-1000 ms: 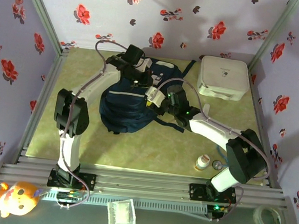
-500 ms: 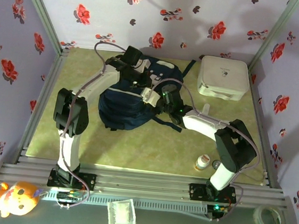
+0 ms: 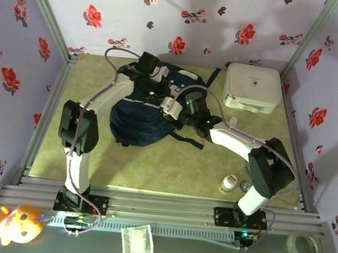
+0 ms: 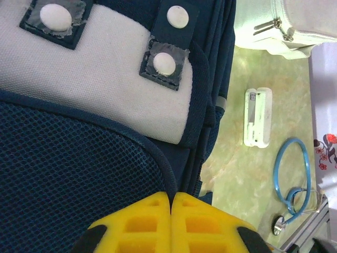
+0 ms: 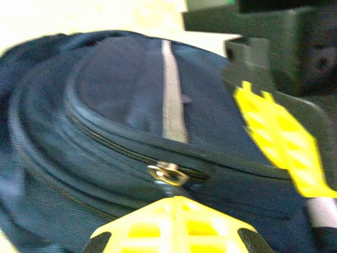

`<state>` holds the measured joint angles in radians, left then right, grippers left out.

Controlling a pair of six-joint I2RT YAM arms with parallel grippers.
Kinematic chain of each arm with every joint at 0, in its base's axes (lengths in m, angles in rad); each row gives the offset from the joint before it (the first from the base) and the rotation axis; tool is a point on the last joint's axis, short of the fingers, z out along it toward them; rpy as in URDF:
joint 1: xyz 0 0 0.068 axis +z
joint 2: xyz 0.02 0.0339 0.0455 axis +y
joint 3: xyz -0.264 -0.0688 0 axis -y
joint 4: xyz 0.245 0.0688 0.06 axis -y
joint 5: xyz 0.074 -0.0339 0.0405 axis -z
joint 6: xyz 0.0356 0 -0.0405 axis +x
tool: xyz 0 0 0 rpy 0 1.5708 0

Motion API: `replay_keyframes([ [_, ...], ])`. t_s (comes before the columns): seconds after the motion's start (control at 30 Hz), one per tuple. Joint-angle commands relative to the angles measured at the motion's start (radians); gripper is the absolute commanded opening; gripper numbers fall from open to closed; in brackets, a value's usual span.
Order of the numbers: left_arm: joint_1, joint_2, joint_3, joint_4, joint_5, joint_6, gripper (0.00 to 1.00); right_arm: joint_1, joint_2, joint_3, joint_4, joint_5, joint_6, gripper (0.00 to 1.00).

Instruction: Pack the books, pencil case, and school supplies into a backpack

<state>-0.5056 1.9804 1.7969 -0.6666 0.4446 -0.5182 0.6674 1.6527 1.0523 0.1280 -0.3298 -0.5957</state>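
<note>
The navy backpack (image 3: 140, 120) lies in the middle of the green table. My left gripper (image 3: 162, 95) reaches over its top. In the left wrist view that gripper (image 4: 171, 196) is shut on a dark piping edge of the backpack (image 4: 79, 174), beside the mesh and pale padded panel. My right gripper (image 3: 175, 115) comes in from the right. In the right wrist view it (image 5: 175, 200) is shut on the tab under the brass zipper pull (image 5: 169, 173) of the backpack (image 5: 126, 95), with the left gripper's yellow finger (image 5: 274, 137) close by. The books, pencil case and school supplies are hidden.
A white rounded box (image 3: 253, 87) stands at the back right, also in the left wrist view (image 4: 279, 23). A small white flat item (image 4: 258, 117) and a blue stethoscope (image 4: 295, 174) lie right of the bag. A small white bottle (image 3: 229, 182) sits front right. Flowered walls enclose the table.
My right gripper has closed on the zipper pull tab and its arm has drawn in toward the bag. The backpack has shifted slightly left. The left gripper keeps its hold.
</note>
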Motion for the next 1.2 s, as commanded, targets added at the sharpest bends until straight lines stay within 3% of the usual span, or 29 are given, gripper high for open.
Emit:
replay_keyframes([
  [0.0, -0.010, -0.071, 0.002, 0.084, 0.077, -0.034, 0.00, 0.012, -0.022, -0.013, -0.017, -0.121, 0.108, 0.04],
  [0.17, -0.009, -0.075, -0.008, 0.096, 0.072, -0.041, 0.00, 0.005, -0.042, -0.081, 0.115, -0.061, 0.211, 0.07],
  [0.33, -0.004, -0.101, -0.026, 0.114, 0.070, -0.051, 0.00, -0.067, -0.134, -0.150, 0.228, 0.023, 0.524, 0.37],
  [0.47, -0.005, -0.116, -0.056, 0.180, 0.066, -0.104, 0.00, -0.099, -0.180, -0.113, 0.039, 0.161, 0.855, 0.53],
  [0.57, -0.008, -0.127, -0.104, 0.267, 0.046, -0.172, 0.00, -0.113, -0.170, -0.051, -0.148, 0.146, 1.069, 0.56],
  [0.77, -0.034, -0.088, -0.138, 0.379, -0.002, -0.267, 0.00, -0.130, -0.148, -0.098, -0.054, 0.009, 1.598, 0.56],
  [0.93, -0.063, -0.031, -0.109, 0.364, -0.018, -0.288, 0.00, -0.140, -0.113, -0.192, 0.246, -0.057, 1.982, 0.47],
  [1.17, -0.085, -0.021, -0.121, 0.369, -0.019, -0.295, 0.00, -0.138, -0.064, -0.266, 0.449, -0.058, 2.237, 0.39],
])
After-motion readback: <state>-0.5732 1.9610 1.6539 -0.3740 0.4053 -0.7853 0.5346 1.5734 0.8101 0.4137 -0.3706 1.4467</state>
